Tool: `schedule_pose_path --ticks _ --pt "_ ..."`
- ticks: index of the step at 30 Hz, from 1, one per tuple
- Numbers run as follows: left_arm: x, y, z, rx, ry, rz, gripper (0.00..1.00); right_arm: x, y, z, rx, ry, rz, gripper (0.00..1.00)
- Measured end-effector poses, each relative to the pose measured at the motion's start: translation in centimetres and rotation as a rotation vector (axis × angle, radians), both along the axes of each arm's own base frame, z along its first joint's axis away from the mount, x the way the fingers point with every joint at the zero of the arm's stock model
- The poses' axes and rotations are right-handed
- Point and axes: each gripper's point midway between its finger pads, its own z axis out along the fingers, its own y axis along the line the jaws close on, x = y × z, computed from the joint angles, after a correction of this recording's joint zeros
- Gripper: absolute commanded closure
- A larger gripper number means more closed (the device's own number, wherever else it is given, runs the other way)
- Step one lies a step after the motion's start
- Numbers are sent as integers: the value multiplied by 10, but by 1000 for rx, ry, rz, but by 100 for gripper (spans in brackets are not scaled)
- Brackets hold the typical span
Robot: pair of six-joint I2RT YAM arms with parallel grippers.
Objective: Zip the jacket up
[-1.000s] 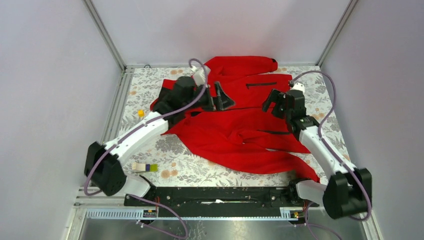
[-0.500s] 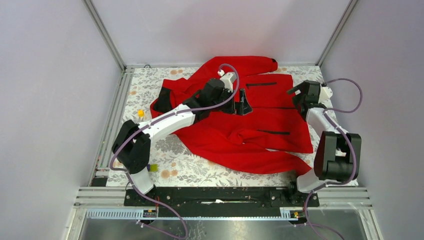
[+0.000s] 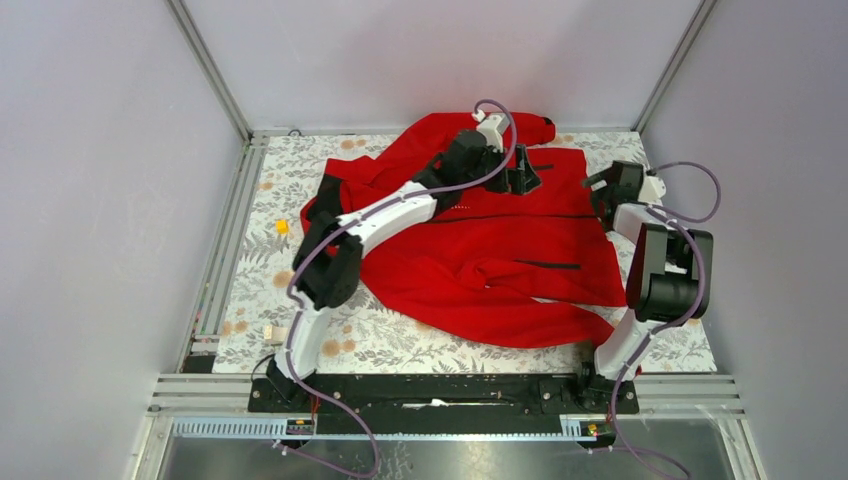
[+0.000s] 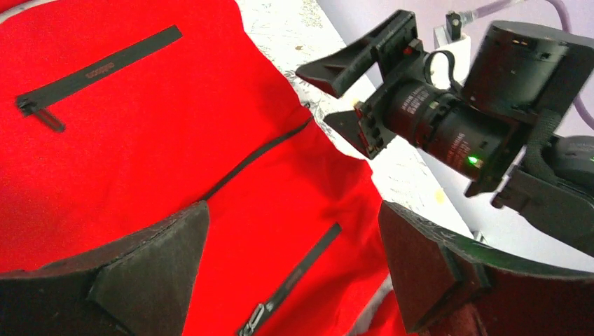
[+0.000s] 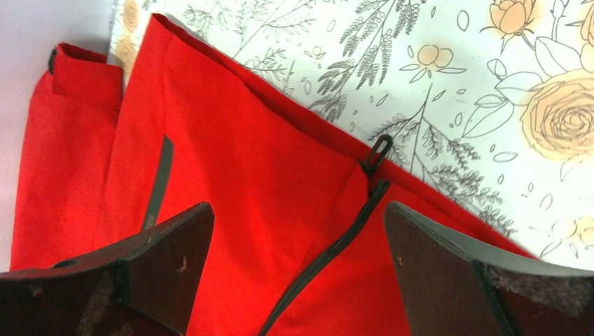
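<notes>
The left claw gapes wide, holding nothing. It has swung from the collar side of the jacket to its far chest, above the pocket zipper. The right claw, equally wide and empty, has drawn back to the jacket's right hem, over the zipper pull at the cloth's edge. The jacket has not shifted and lies spread mid-table. Bare floral table opens left of the jacket, with only a narrow strip on its right.
</notes>
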Motion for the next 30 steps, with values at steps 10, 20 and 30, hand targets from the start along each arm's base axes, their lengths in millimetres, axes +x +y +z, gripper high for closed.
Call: schedule_pose_path --ticks 10,20,30 --pt "42 -36 -72 -15 48 9 2 13 -2 -31 134 -30 164 9" --pt "78 -4 -116 22 87 60 5 29 27 -31 227 -127 346 18" --pt "107 65 -171 -4 269 205 12 26 28 -37 180 -98 402 30"
